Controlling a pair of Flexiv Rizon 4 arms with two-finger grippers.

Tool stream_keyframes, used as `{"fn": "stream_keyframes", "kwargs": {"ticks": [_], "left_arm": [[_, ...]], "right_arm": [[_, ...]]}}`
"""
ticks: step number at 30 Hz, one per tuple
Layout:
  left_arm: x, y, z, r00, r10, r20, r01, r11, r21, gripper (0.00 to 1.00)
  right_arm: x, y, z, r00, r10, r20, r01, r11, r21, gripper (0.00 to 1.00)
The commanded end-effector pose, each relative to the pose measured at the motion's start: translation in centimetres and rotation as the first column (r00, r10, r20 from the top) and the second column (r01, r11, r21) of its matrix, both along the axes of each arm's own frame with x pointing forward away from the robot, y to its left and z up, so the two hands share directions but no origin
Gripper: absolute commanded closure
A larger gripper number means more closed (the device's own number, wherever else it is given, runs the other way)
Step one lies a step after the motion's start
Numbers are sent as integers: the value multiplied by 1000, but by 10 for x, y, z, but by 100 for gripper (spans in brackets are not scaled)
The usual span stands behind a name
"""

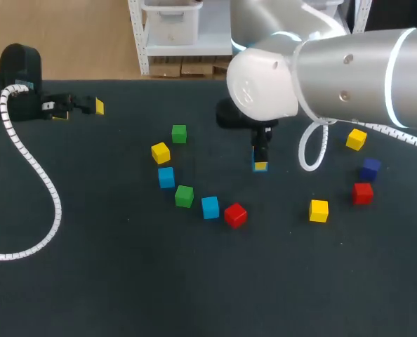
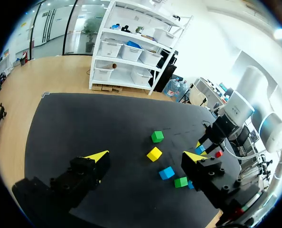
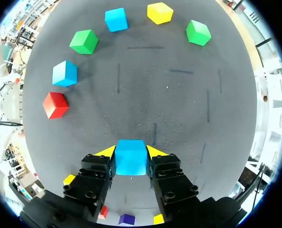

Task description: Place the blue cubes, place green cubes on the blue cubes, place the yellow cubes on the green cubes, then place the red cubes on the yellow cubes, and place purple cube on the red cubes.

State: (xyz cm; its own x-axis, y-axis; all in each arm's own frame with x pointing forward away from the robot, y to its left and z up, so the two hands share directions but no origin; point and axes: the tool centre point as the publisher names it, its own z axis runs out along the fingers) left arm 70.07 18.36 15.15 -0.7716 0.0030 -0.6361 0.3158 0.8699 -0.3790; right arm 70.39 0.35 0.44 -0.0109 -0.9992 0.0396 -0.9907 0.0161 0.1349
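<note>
The right gripper (image 3: 130, 151) is clenched on two opposite flat faces of a blue cube (image 3: 130, 160) near the middle of the table (image 1: 124, 281), which I judge a sound hold for a light, rigid, smooth block, while the left gripper (image 1: 85, 107) rests released at the far left.

Bright, even light from overhead falls on the dark table (image 1: 89, 281), and its matte surface soaks the light up. The cubes ahead of the right gripper (image 3: 131, 152), such as the red cube (image 3: 55, 105), cast only short, soft shadows close beside them. The blue cube (image 3: 130, 157) clamped between its fingers is brightly lit on its upper face. The right arm (image 1: 349, 70) carries a pale sheen on its rounded shell and darkens the table just under its wrist. The left gripper (image 2: 145, 156) looks nearly black, with only its yellow tips catching the light.
</note>
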Motion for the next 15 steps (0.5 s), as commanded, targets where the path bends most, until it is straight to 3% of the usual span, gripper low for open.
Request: {"fn": "stream_keyframes", "kwargs": {"ticks": [1,8,11,12,15], "left_arm": [[-1,1,-1,1000,-2,5,2,1000,-5,0],[-1,1,-1,1000,-2,5,2,1000,-5,0],[-1,1,-1,1000,-2,5,2,1000,-5,0],[-1,1,-1,1000,-2,5,2,1000,-5,0],[-1,1,-1,1000,-2,5,2,1000,-5,0]], "right_arm": [[5,0,-6,1000,-3,-13,3,1000,0,100],[7,1,-11,1000,-7,-17,7,1000,-11,100],[7,2,-11,1000,-7,-16,7,1000,-15,92],[7,2,-11,1000,-7,-16,6,1000,-15,88],[7,2,-12,1000,-7,-17,7,1000,-18,56]]}}
